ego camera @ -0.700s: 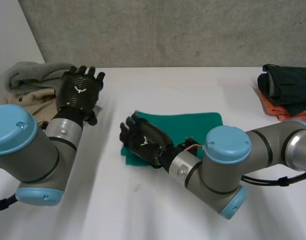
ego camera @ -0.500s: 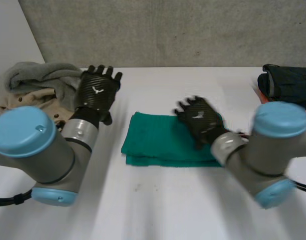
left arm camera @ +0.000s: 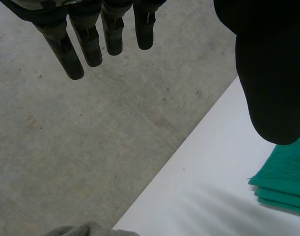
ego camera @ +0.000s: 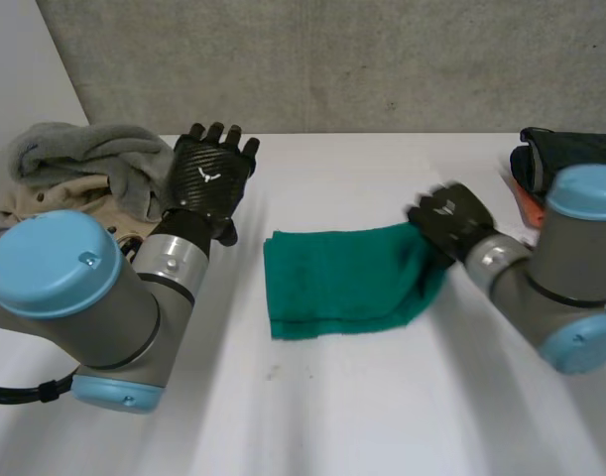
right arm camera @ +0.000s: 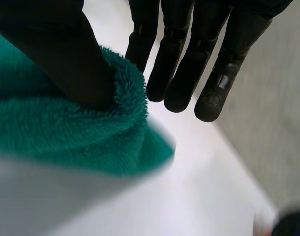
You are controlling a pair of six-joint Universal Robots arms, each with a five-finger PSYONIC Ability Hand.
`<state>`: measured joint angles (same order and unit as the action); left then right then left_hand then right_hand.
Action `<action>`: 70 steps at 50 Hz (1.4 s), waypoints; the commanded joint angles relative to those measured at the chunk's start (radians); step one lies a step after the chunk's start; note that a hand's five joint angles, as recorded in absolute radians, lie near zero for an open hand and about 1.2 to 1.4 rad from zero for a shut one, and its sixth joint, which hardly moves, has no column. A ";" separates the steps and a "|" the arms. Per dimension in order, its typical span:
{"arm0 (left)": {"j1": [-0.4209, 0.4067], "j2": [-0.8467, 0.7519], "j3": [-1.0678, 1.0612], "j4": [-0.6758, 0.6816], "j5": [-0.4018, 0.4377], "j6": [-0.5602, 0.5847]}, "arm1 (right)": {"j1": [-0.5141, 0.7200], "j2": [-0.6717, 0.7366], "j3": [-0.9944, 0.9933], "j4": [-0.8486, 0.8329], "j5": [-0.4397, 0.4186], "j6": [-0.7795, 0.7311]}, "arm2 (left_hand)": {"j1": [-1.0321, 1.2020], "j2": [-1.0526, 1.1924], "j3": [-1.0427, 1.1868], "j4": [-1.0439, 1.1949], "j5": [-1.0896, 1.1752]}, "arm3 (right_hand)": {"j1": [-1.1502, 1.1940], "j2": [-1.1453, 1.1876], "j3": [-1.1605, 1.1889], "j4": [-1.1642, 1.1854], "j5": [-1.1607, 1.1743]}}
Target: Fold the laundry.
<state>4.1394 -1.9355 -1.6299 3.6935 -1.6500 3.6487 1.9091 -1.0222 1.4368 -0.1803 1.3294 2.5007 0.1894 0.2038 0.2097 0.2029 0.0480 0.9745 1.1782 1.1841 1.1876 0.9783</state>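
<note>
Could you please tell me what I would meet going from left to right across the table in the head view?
pile of grey and beige clothes → left hand → green towel → right hand, pinching the towel's edge → stack of dark and orange clothes

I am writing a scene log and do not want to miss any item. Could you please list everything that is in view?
green towel: one, green, folded, middle of the table
grey cloth: one, grey, far left, on the beige cloth
beige cloth: one, beige, under the grey cloth
dark garment: one, very dark, far right, on the orange garment
orange garment: one, orange, under the dark garment
table: one, white
left hand: one, black, open, beside the grey cloth
right hand: one, black, pinching the green towel's right edge
</note>
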 commanded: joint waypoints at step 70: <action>0.053 0.148 0.163 -0.434 0.584 -0.242 | 0.281 0.060 0.162 -0.194 0.074 0.225 | 0.018 0.004 -0.002 0.005 -0.015 | -0.800 -1.004 -1.010 -1.013 -0.978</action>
<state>4.1121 -1.8360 -1.4343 3.3002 -1.3282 3.4674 2.1432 -1.0835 1.5645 -0.3225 1.4093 2.8073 0.1895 0.2038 0.2097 0.2029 0.0478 0.2001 0.2207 0.2099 0.2312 0.0630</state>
